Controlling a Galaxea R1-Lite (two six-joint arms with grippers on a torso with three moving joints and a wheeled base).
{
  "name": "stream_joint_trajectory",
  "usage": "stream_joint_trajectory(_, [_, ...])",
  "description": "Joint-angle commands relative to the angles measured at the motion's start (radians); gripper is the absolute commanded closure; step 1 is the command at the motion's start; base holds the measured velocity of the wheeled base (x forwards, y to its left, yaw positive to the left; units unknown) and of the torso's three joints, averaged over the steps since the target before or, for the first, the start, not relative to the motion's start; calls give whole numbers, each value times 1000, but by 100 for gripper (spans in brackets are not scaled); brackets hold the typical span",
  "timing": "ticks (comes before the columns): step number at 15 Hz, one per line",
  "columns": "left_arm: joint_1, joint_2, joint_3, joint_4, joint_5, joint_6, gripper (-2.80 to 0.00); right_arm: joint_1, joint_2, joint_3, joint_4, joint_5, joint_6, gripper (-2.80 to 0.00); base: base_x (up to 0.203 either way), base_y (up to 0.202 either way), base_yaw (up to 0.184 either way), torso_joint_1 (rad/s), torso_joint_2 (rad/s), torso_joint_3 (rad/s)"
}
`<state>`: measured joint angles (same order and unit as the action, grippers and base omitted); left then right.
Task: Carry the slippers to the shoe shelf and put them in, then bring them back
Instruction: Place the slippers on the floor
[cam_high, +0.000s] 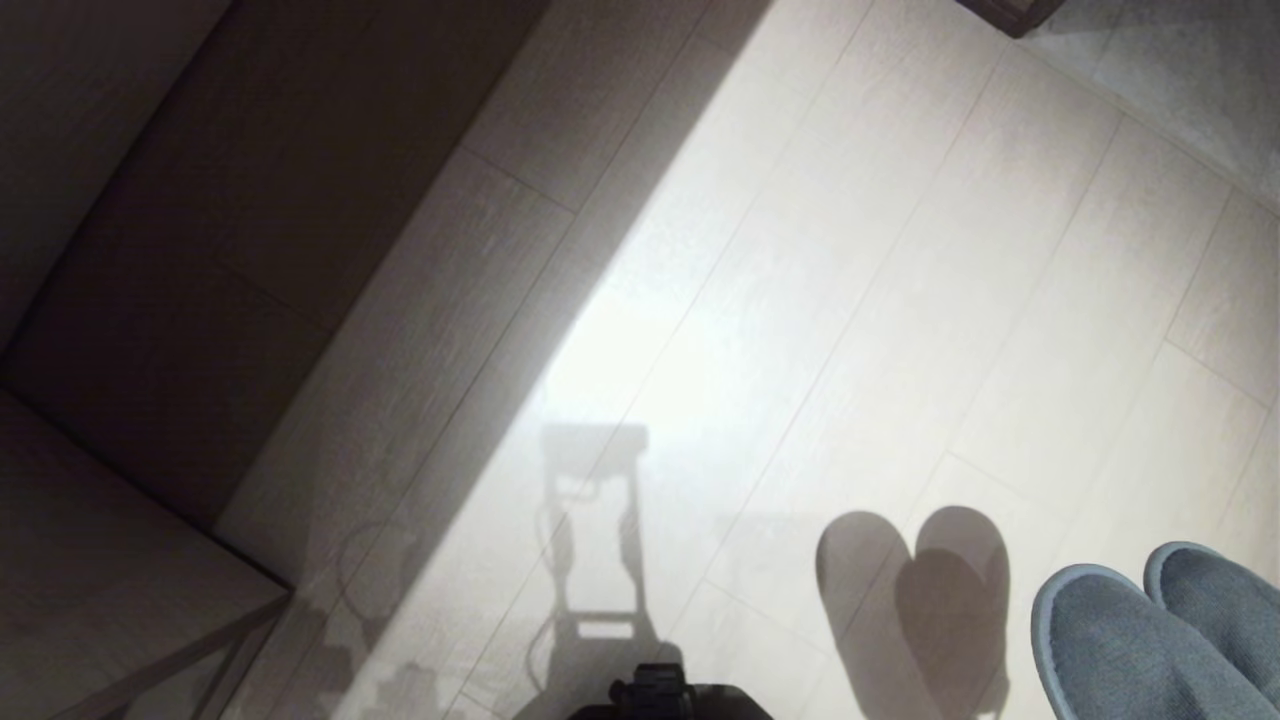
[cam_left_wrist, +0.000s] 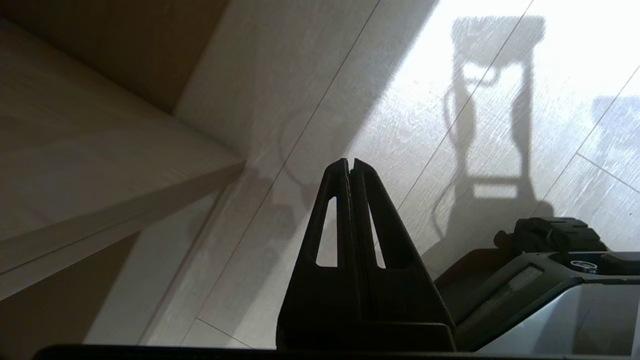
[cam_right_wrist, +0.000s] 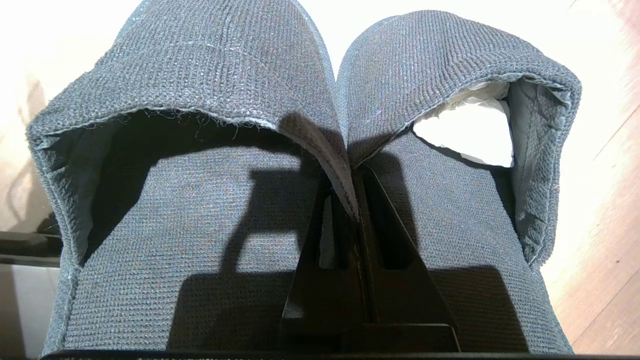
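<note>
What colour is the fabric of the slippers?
The slippers are grey-blue knit fabric, seen best in the right wrist view, pinched in the right gripper.

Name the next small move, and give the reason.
Probably keep carrying toward the shelf at the left. The right end effector is shut on the inner edges of both slippers, which hang over bare floor, not set down yet.
</note>
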<state>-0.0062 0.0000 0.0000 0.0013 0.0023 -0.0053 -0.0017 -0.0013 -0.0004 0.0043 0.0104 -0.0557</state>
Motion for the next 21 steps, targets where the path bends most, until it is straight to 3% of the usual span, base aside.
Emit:
stream_joint_trajectory(1, [0,2,2,0,1,-1,0,0,0,0,0,0,-1,0,0,0,0,6,2,-196])
stream_joint_trajectory(19, [0,0,2,0,1,1,0,1,1,-2,-10,4,2,0,0,0,0,2,2,-195])
stream_joint_trajectory(21, [0,0,2,0,1,1,0,0,5,-53,13,6,-2,0,0,0,0,7,3,-54])
